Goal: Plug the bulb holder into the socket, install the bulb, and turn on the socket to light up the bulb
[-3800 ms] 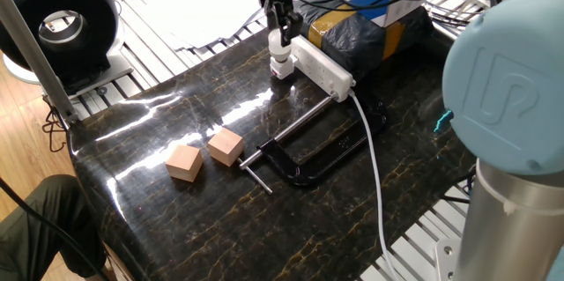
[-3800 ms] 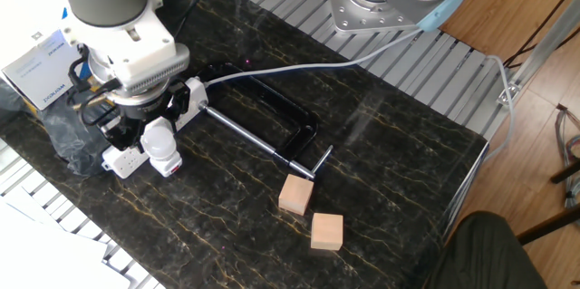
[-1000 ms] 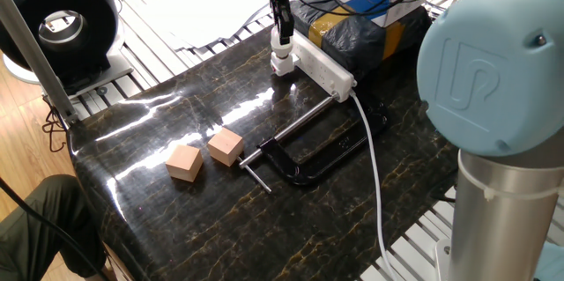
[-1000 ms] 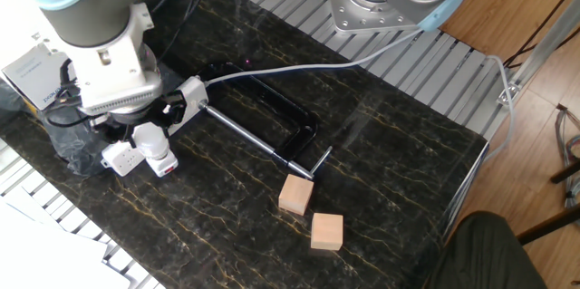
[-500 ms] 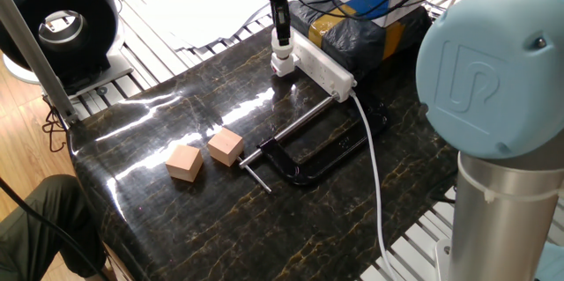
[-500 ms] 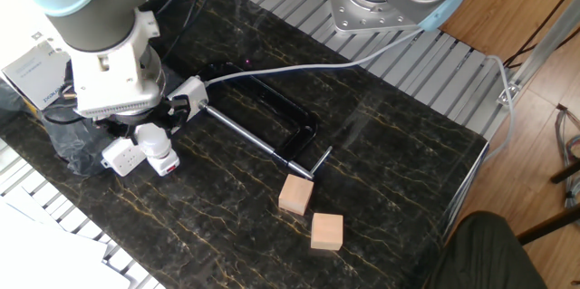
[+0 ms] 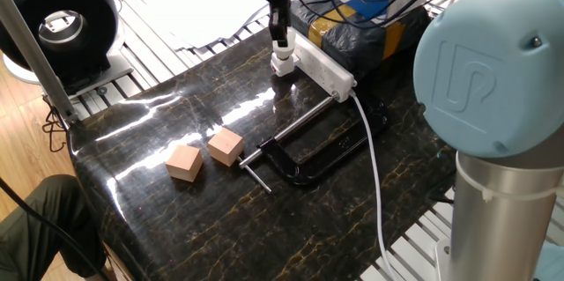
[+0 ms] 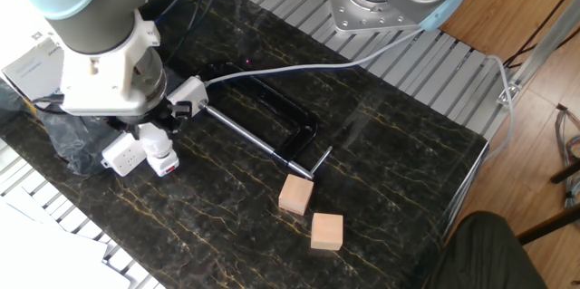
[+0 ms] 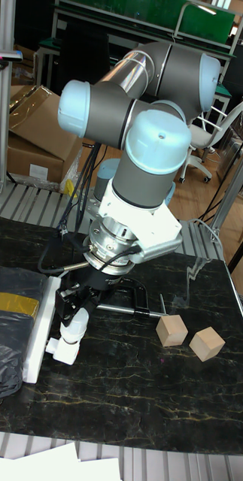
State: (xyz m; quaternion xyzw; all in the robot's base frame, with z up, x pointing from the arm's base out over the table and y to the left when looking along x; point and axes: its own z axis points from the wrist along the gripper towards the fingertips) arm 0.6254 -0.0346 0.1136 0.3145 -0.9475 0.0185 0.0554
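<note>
One gripper (image 7: pixel 280 41) clamps the bulb (image 7: pixel 281 52) (upright on the holder (image 7: pixel 282 67)) beside the socket (image 7: pixel 322 62).

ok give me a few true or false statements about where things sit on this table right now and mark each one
1. The two wooden cubes lie beside each other, apart from the power strip. True.
2. The bulb lies loose next to the cubes. False: it stands upright under the end effector, on the holder at the end of the power strip.
3. A black clamp lies on the table between the cubes and the power strip. True.
4. The power strip's white cable is wound around the clamp. False: it runs from the strip's end off toward the table edge.
5. One cube is stacked on the other. False: both rest on the table.
</note>
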